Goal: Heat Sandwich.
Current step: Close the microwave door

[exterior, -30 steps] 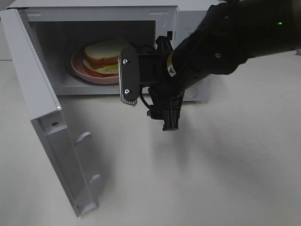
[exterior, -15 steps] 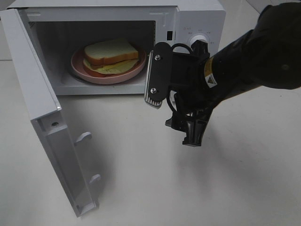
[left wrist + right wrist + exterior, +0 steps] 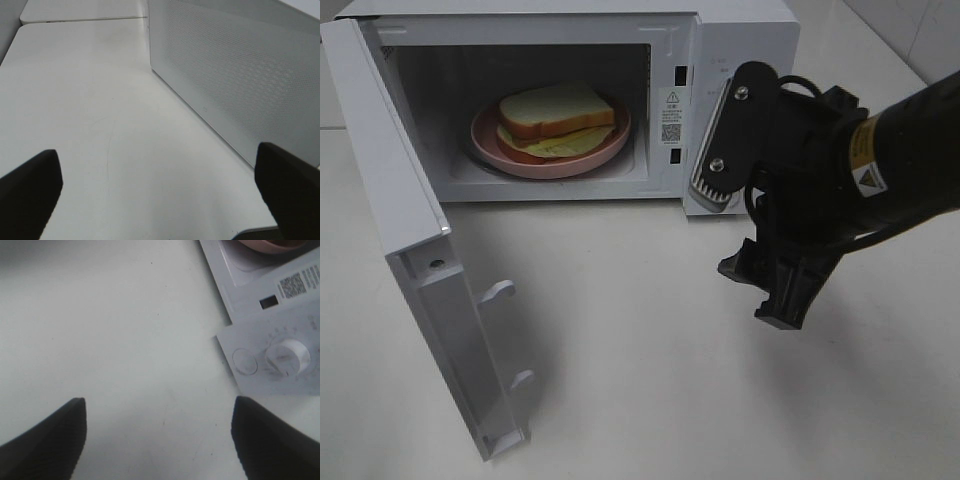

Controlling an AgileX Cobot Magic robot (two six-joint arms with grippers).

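Observation:
The sandwich (image 3: 556,120), pale bread with yellow filling, lies on a round pink plate (image 3: 490,143) inside the open microwave (image 3: 740,25). My right gripper (image 3: 766,290) hangs over the table in front of the microwave's control panel, right of the cavity and apart from the plate. It is open with nothing between its fingers. In the right wrist view the right gripper (image 3: 159,440) shows two spread dark fingertips (image 3: 46,440) above bare table, with the dial (image 3: 287,356) and the plate's edge (image 3: 270,244) beyond. My left gripper (image 3: 160,195) is open and empty beside the microwave's perforated wall (image 3: 240,75).
The microwave door (image 3: 420,250) stands swung out to the left, reaching toward the table's front. A round button (image 3: 245,361) sits beside the dial. White tabletop (image 3: 640,380) spreads in front of the oven.
My right arm has drawn back out of the microwave's mouth and moved to the right, uncovering the plate and sandwich, which stay inside. The door has not moved.

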